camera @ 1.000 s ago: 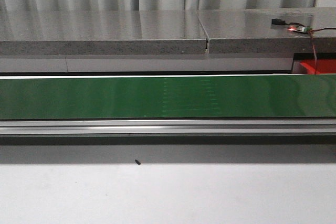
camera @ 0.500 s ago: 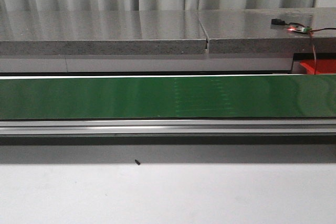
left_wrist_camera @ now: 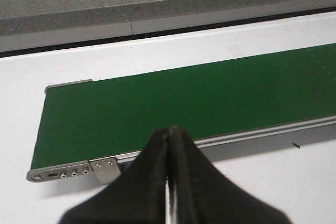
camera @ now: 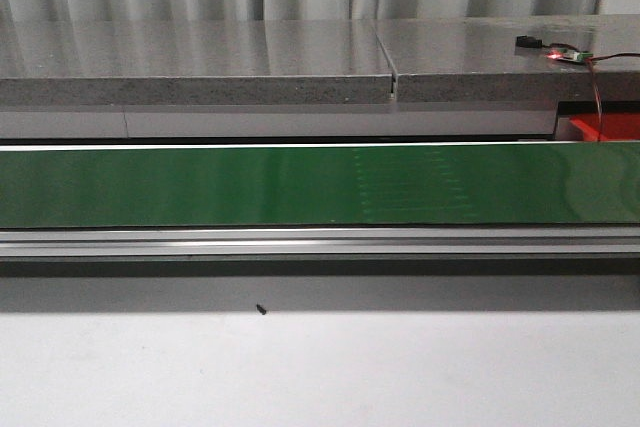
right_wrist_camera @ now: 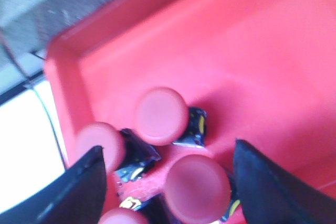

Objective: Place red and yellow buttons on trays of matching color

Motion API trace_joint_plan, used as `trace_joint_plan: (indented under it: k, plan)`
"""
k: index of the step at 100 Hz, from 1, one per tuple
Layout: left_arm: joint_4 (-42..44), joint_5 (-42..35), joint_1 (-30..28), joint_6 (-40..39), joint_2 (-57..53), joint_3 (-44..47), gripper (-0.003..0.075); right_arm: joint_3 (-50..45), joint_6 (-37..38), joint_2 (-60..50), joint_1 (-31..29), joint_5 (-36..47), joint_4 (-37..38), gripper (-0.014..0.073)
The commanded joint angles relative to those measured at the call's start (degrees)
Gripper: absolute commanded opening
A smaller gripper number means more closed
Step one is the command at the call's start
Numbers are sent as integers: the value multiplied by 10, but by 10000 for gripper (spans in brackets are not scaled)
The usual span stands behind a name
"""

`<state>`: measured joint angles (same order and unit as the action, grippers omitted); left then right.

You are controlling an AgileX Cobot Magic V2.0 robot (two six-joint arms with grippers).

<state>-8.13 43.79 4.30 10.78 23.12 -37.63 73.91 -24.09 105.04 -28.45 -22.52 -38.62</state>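
In the right wrist view, several red buttons lie in the red tray (right_wrist_camera: 252,51), each with a round red cap on a dark base. One cap (right_wrist_camera: 160,115) is in the middle, another (right_wrist_camera: 198,187) is closer to the fingers, and a third (right_wrist_camera: 100,145) is beside one finger. My right gripper (right_wrist_camera: 168,149) hangs open just above them and holds nothing. My left gripper (left_wrist_camera: 170,130) is shut and empty high above the white table, well short of the green conveyor belt (left_wrist_camera: 184,103). A corner of the red tray (camera: 610,127) shows at the far right. Yellow buttons and a yellow tray are out of view.
The green belt (camera: 300,185) runs across the whole front view, with a grey stone counter (camera: 200,67) behind it. A small circuit board with a red light (camera: 565,53) and a wire sits on the counter's right. A tiny black bit (camera: 261,309) lies on the white table.
Faint marks on the green belt have drifted to the right, so the belt is running. Nothing else in the front view has moved.
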Motion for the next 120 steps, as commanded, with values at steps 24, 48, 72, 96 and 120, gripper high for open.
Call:
trace_joint_plan:
  k: [24,48,72,96,120]
  plan:
    - [-6,-41,4,-3,5,-15,-19,11,-30,-119,10,-8,2,81]
    - [-6,-41,4,-3,5,-15,-19,-28,-49,-177,63,9,4,-66]
    - [-6,-41,4,-3,5,-15,-19,-78,-57,-222,130,30,18,-66]
    - [-6,-41,4,-3,5,-15,-19,-151,-59,-278,171,59,20,-66]
    - [-6,-41,4,-3,5,-15,-19,-205,-60,-339,187,73,20,-66]
